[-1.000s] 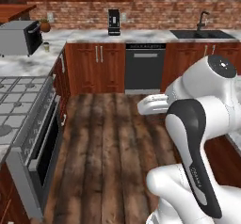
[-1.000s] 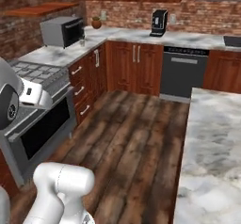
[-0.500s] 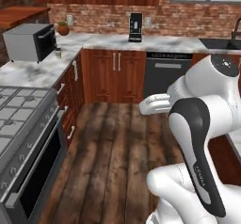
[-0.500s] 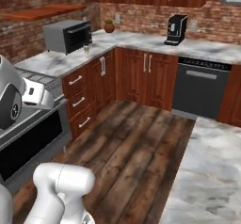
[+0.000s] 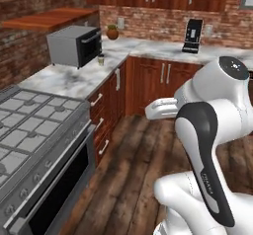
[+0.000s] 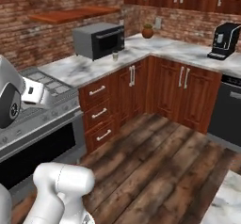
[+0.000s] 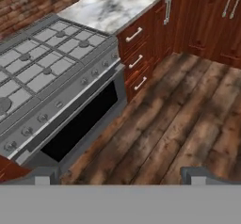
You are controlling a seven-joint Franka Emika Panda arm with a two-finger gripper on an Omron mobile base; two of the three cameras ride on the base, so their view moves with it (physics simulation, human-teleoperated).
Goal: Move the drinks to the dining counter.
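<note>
A small tan paper cup is seen standing upright on the marble counter along the brick wall, just right of the grey microwave and near the counter's front edge. In the right base view the same cup is seen just in front of the microwave's right end. Farther along the counter, in the far corner, a small brown pot is seen, and a black coffee machine is placed well to the right of it.

In the hand view the gripper is held above the dark wooden floor, its two grey fingertips being set wide apart with nothing between them. The gas stove with its oven door is seen to the left of the jaws, and the drawers under the counter lie beyond it. The cup stands far from the jaws, well beyond the stove, at the far end of that counter run. Nothing is touched by the jaws.
</note>
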